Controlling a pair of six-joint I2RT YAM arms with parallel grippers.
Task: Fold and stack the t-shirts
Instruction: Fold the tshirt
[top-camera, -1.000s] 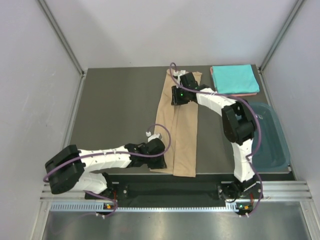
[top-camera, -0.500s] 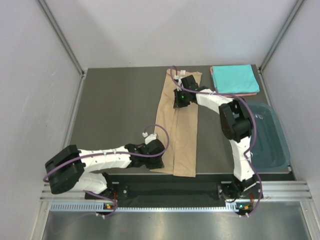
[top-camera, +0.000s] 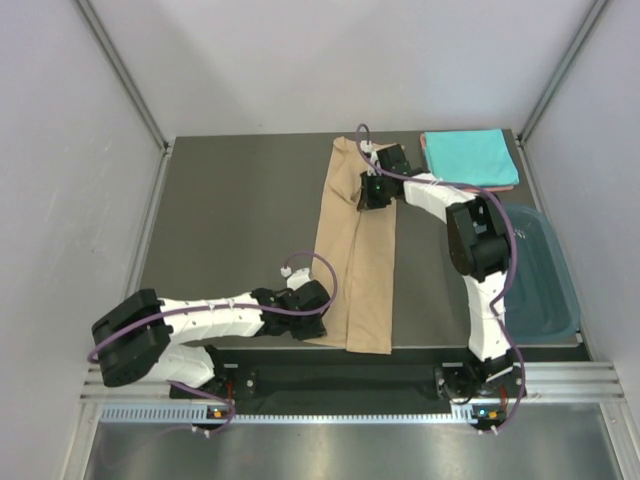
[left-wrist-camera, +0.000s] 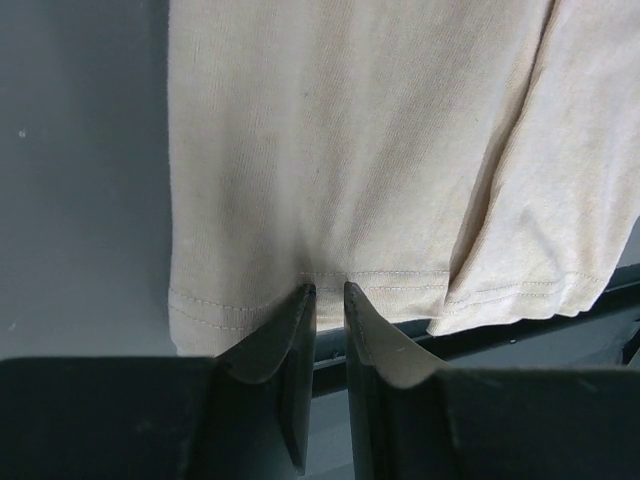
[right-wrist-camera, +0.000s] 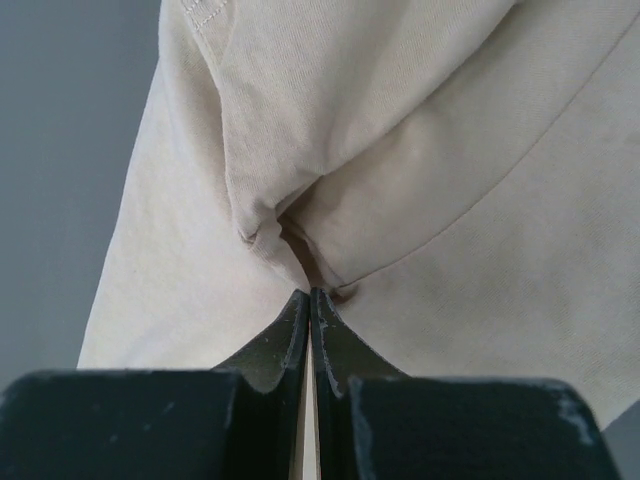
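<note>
The tan t-shirt (top-camera: 366, 280) lies as a long strip down the middle of the table, folded lengthwise. My right gripper (top-camera: 368, 198) is shut on a puckered fold of the tan t-shirt (right-wrist-camera: 500, 250) near its far end, and the cloth bunches at the gripper (right-wrist-camera: 310, 293). My left gripper (top-camera: 320, 320) sits at the near left hem. Its jaws stand a narrow gap apart, over the stitched hem of the tan t-shirt (left-wrist-camera: 350, 130), with no cloth pinched between them. A folded turquoise t-shirt (top-camera: 470, 157) rests at the back right on a salmon-pink t-shirt (top-camera: 495, 188), of which only an edge shows.
A dark teal plastic tub (top-camera: 548, 275) stands along the right edge of the table. Grey walls close in the left, back and right sides. The table's near edge (left-wrist-camera: 520, 345) runs just below the tan hem.
My right gripper has shut on the tan cloth and shifted slightly right and back, drawing the strip's far end with it. The left gripper has held still at the hem.
</note>
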